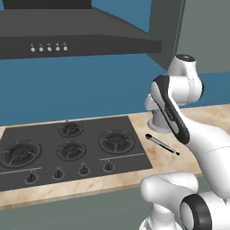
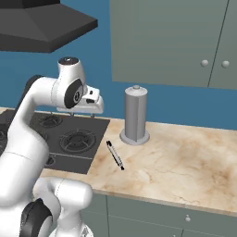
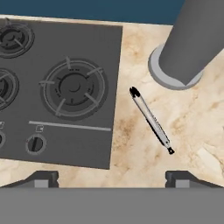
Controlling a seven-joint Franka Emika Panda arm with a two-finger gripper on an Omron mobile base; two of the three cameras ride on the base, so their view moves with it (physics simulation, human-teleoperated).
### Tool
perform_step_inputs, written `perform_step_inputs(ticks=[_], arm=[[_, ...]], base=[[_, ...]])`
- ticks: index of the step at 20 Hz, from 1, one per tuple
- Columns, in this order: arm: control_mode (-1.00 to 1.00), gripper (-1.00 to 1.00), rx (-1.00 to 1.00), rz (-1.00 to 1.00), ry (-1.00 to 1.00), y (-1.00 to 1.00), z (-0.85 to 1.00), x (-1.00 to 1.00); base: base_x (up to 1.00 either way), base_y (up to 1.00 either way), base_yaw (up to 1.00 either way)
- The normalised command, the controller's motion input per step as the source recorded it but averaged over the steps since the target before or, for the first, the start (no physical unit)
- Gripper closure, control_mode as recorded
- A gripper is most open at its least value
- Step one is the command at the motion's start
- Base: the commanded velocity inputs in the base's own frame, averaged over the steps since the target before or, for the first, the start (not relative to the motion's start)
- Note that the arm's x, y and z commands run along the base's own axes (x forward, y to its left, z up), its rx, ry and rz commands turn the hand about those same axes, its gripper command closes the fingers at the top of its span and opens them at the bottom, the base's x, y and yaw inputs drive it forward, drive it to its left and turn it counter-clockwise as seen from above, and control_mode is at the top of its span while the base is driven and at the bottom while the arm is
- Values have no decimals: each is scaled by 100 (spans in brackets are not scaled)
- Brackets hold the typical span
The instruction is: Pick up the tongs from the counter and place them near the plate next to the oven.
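Silvery tongs (image 3: pixel 151 120) on counter (image 3: pixel 192 127) (untouched)

A deep blue wall (image 1: pixel 81 90) fills the middle of the left base view, with a dark range hood (image 1: pixel 67 33) at upper left. In the right base view, grey-green wall cabinets (image 2: pixel 171 41) with round knobs span the upper right.

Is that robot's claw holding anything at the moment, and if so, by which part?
Nothing is held. The claw hangs open above the counter, and the tongs lie untouched on it.
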Motion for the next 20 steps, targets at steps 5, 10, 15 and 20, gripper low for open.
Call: perform_step_inputs(ticks=[5,10,15,20], arm=[[-100,-100,-1,1,3,-35,-31,-12],[-100,-100,-9,3,15,-38,-33,7],[-100,-100,-14,6,9,-24,-45,20],[-100,-100,-9,2,-2,-16,-55,24]], base=[[0,0,0],[0,0,0],[0,0,0],[0,0,0]])
